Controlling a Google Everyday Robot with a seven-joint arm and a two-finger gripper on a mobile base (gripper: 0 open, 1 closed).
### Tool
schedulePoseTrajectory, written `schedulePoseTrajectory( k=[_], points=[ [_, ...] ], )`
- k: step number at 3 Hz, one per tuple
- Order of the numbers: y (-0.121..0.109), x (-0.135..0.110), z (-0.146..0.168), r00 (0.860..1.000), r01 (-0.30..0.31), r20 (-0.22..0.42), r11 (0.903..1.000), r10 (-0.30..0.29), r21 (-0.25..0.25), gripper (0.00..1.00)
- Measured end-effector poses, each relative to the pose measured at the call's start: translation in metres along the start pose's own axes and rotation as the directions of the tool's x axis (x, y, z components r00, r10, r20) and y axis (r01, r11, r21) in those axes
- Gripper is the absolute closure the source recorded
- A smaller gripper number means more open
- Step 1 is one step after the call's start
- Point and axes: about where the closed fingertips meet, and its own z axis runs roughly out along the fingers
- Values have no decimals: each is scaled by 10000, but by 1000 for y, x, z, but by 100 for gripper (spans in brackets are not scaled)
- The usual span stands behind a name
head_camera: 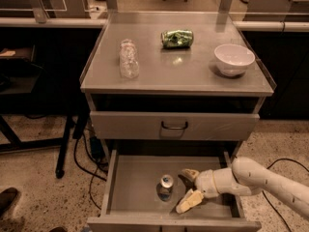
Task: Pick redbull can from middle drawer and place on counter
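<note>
Gripper (pixel 186 188) in the middle drawer (pixel 135 175), jaws wide just right of the redbull can (pixel 166 186), apparently not touching; bare floor left.

The end effector (pixel 186 189), jaws apart, sits in middle drawer (pixel 133 179) beside redbull can (pixel 166 187).

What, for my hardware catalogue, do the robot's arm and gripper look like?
The arm is smooth, rounded and off-white, with no visible cables or markings. The gripper, inside the middle drawer beside the redbull can, has two pale, tapered fingers.
</note>
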Motion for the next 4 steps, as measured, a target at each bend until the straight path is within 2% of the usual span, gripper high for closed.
schedulePoseTrajectory(
  k=[1, 3, 4],
  points=[
    [-7, 1, 18, 9995, 82, 298, 10000, -82, 0, 0],
    [-27, -12, 34, 9965, 545, 618, 9983, -558, 227, 0],
    [-27, -7, 44, 9962, 464, 723, 9988, -476, 178, 0]
  ],
)
